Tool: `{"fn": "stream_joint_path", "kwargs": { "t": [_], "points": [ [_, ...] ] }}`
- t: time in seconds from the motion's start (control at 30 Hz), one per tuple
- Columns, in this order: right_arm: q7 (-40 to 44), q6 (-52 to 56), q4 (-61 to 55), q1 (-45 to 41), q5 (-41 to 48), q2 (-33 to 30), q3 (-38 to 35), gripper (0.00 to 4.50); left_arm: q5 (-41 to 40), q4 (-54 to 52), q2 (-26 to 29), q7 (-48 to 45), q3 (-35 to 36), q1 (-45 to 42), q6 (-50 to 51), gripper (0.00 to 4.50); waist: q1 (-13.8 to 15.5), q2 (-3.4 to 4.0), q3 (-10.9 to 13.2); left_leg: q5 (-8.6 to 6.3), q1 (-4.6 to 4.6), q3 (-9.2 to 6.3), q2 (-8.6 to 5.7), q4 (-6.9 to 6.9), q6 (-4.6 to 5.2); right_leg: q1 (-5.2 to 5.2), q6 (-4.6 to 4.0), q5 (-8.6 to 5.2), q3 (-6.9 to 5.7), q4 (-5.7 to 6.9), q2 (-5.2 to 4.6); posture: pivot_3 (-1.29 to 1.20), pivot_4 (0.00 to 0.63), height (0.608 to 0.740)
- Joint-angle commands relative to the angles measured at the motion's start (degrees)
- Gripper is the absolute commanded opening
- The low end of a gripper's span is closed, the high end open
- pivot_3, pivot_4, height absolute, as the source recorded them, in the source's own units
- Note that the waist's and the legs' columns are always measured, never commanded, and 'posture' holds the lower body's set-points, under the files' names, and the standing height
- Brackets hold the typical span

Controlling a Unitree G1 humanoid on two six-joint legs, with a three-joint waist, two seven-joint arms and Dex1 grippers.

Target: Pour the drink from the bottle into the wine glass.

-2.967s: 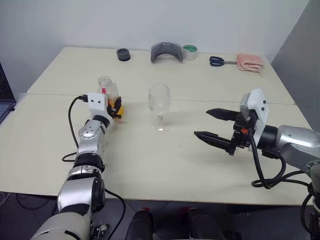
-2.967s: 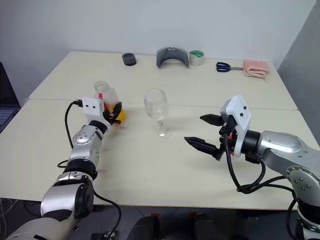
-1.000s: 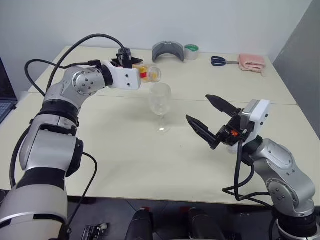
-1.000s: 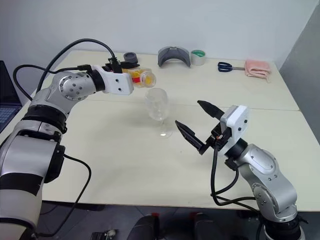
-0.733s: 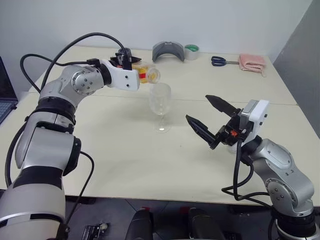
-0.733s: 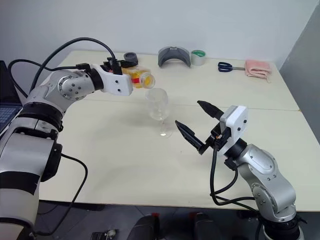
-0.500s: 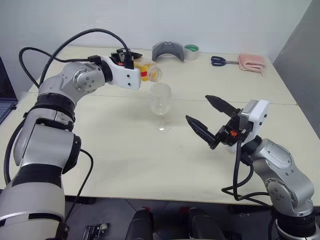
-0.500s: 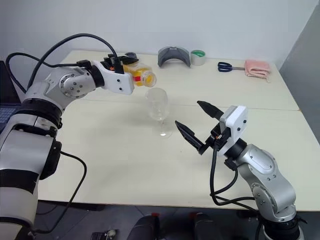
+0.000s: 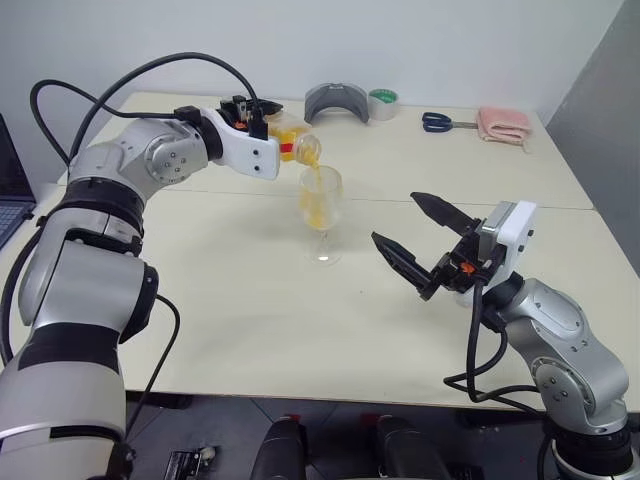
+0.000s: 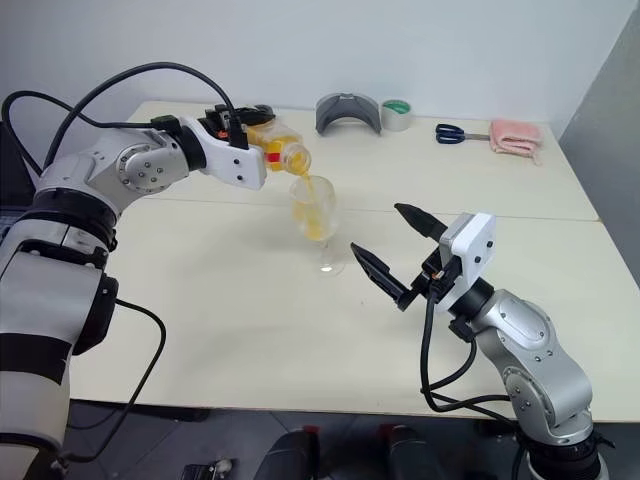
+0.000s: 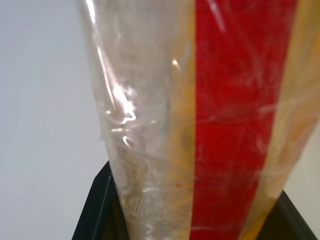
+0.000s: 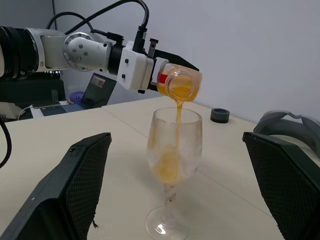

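The bottle (image 9: 288, 140) lies tipped on its side above the table, my left gripper (image 9: 262, 118) shut on its body, red label strip (image 11: 235, 120) showing between the black fingers (image 11: 95, 220). Its open mouth hangs over the rim of the wine glass (image 9: 320, 215). A thin orange stream of the drink (image 12: 177, 112) falls from the mouth into the bowl, where orange liquid (image 10: 316, 222) gathers. The glass stands upright mid-table. My right gripper (image 9: 395, 217) hovers open to the right of the glass, fingers (image 12: 75, 190) spread wide with nothing between them.
Along the table's far edge lie a grey curved object (image 9: 335, 100), a tape roll (image 9: 380, 103), scissors (image 9: 435, 122) and a pink cloth (image 9: 500, 123). A small black round item (image 12: 220, 115) sits behind the bottle. A laptop (image 9: 8, 190) shows at the left edge.
The left gripper has rolled the bottle further over, and drink now streams into the glass, which was clear before. The right arm has stayed still.
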Motion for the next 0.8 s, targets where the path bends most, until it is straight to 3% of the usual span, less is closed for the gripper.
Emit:
{"fn": "stream_joint_path", "kwargs": {
  "t": [0.03, 0.8],
  "points": [
    [0.66, -0.90, -0.97, -0.83, 0.22, -0.24, -0.47, 4.50, 0.12, -0.02, 1.69, 1.86, 0.08, -3.35, -0.68, 1.64, 0.00, 0.00, 0.00, 0.00, 0.00, 0.00, -0.01, 0.00, 0.00, 0.00, 0.00, 0.00, 0.00, 0.00, 0.00, 0.00, 0.150, 0.740],
    [1.08, -0.85, -0.45, -1.18, 0.25, 0.29, -0.32, 4.50, 2.24, 1.45, 2.56, 4.85, -2.08, -5.04, -1.11, 1.64, 0.00, 0.00, 0.00, 0.02, 0.00, 0.00, -0.06, 0.02, -0.02, -0.01, 0.00, 0.00, -0.01, 0.05, -0.06, 0.00, 0.150, 0.740]
  ]
}}
